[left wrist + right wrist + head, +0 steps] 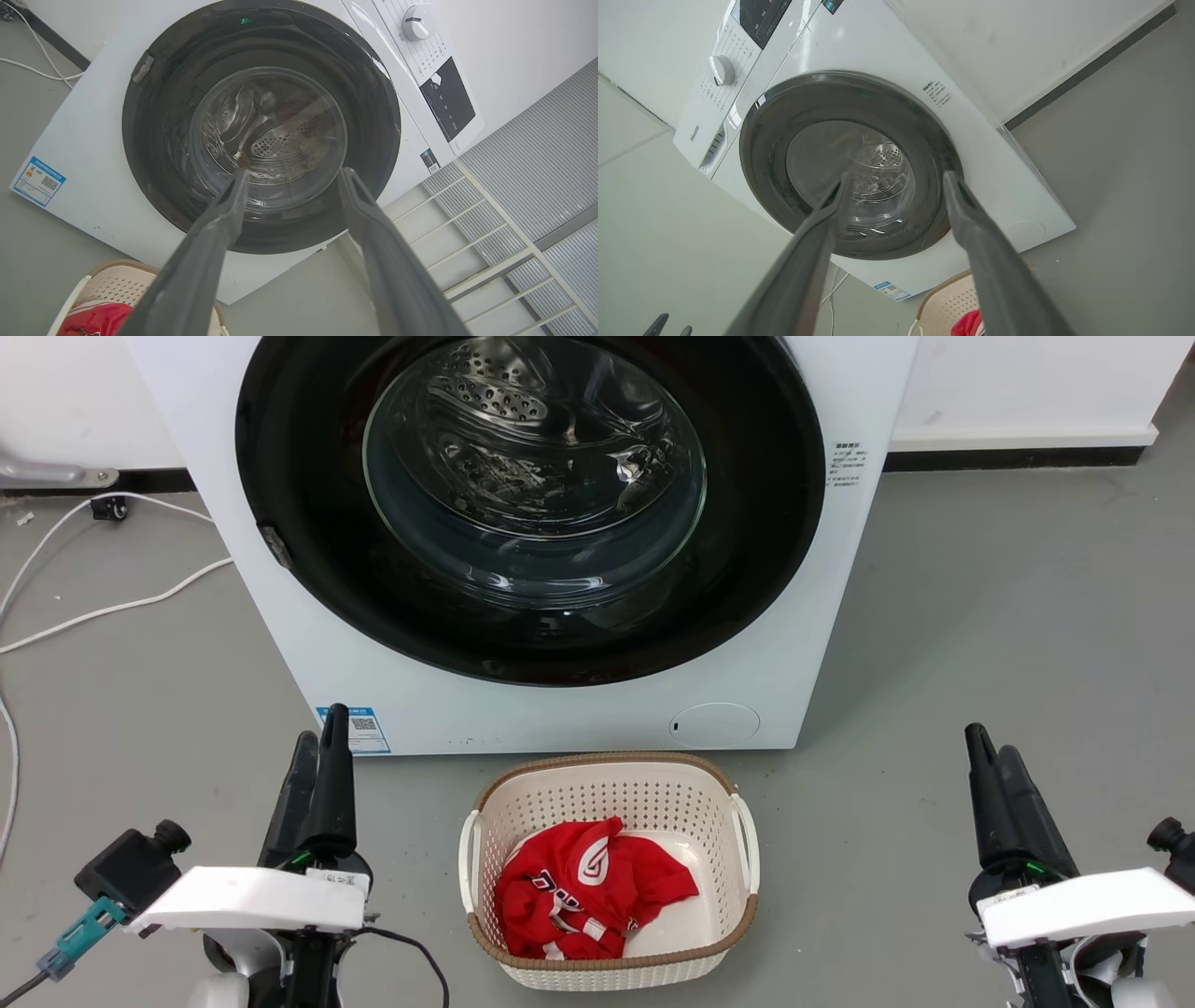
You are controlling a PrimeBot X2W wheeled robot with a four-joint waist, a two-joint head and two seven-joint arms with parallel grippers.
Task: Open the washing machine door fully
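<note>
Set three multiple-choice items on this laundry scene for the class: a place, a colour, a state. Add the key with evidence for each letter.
1. Where does the basket stand? A) on the floor before the washing machine B) on top of it C) inside the drum
2. What colour is the garment in the basket? A) blue B) red C) green
3. How is the washing machine door? A) wide open B) taken off C) shut
Key: 1 A, it sits below the machine's front; 2 B, the crumpled cloth is red; 3 C, the black disc lies flush with the front.
</note>
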